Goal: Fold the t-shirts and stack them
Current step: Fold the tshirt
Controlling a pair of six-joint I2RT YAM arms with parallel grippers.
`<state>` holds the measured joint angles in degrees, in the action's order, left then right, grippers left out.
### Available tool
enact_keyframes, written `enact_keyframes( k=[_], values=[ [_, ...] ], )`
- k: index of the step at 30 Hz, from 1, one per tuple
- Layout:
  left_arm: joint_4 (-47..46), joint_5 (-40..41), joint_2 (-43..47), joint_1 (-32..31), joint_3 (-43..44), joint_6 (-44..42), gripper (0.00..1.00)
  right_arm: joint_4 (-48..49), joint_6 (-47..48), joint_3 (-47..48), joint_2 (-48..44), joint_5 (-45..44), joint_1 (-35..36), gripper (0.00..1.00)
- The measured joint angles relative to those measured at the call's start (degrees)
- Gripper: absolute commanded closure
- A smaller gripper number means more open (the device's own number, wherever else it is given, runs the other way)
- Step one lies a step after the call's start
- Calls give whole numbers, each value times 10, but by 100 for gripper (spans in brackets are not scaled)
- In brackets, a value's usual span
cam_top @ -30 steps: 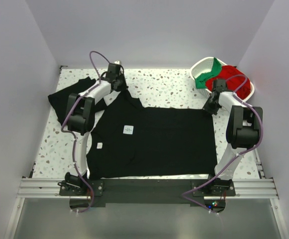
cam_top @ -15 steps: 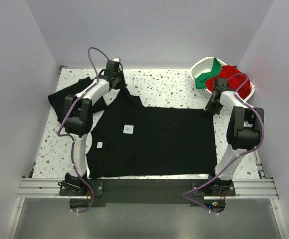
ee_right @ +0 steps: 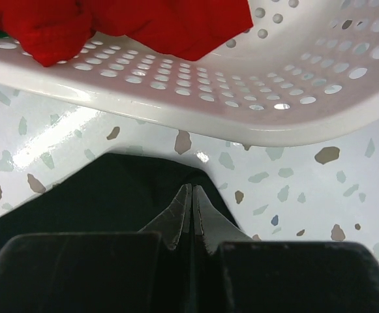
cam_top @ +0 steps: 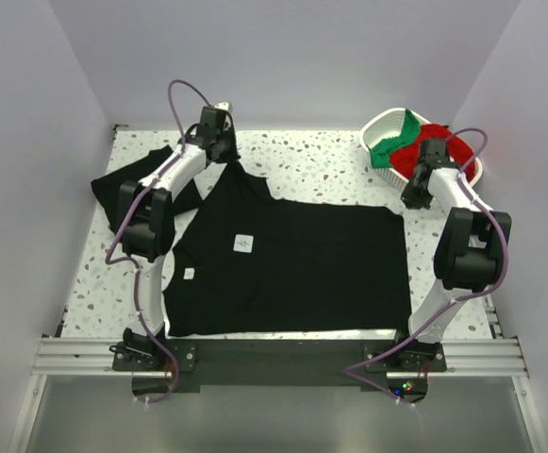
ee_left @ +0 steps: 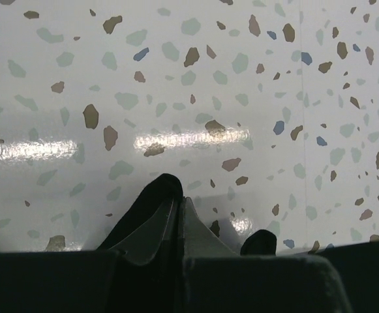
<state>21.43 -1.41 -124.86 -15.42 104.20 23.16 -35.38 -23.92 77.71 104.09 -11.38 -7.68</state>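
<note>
The spreading step is judged in hand: a matte black t-shirt point(cam_top: 292, 264) lies flat across mid-frame, white label up. Its far left corner is pinched by the closed left gripper point(ee_left: 178, 218). An even fold is called for next. At upper right, crumpled red and green t-shirts point(cam_top: 439, 140) fill a perforated white basket point(ee_right: 306, 78).

Blk tee point(cam_top: 297, 274) flat; label up
</note>
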Motion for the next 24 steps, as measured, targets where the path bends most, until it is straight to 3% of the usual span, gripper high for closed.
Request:
enact_keyframes(
  k=[3, 14, 24],
  values=[
    [6, -4, 1, -2, 12, -5, 100, 0, 5, 0, 0, 15, 0, 99],
    [11, -12, 1, -5, 8, -12, 100, 8, 20, -3, 3, 68, 4, 64],
    [10, -14, 2, -5, -4, -12, 100, 13, 34, -5, 29, 68, 26, 59]
  ],
)
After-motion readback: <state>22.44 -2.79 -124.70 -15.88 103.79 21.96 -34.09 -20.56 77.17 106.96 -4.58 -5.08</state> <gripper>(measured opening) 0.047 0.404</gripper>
